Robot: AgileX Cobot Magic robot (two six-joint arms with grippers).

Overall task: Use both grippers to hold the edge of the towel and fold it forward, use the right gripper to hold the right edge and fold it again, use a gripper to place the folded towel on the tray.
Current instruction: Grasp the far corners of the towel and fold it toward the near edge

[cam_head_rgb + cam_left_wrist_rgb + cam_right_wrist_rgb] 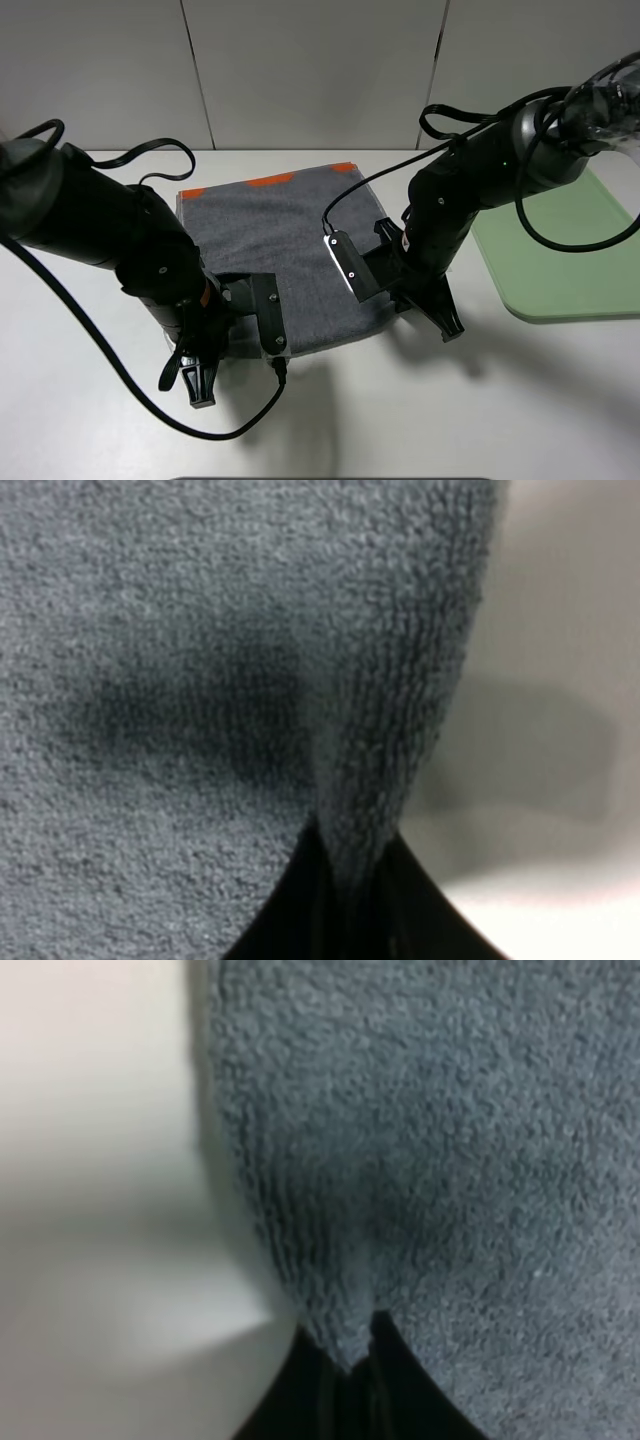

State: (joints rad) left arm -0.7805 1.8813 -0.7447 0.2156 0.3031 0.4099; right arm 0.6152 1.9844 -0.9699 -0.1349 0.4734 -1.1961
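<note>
Nearest the front edge of the worktop, clenched on the plain grey hem of the towel: by the left claw at the near left corner and by the right claw at the near right corner, with terry cloth squeezed between black fingers in both wrist views. Spread flat beyond that over the middle of the worktop, with orange patches along the far border. Farther right, apart from the cloth, lying at the worktop's right edge: the pale green tray.

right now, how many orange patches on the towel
3 orange patches along the far border of the towel: one near the left corner, one mid-border, one at the right corner. None seems hidden.
</note>
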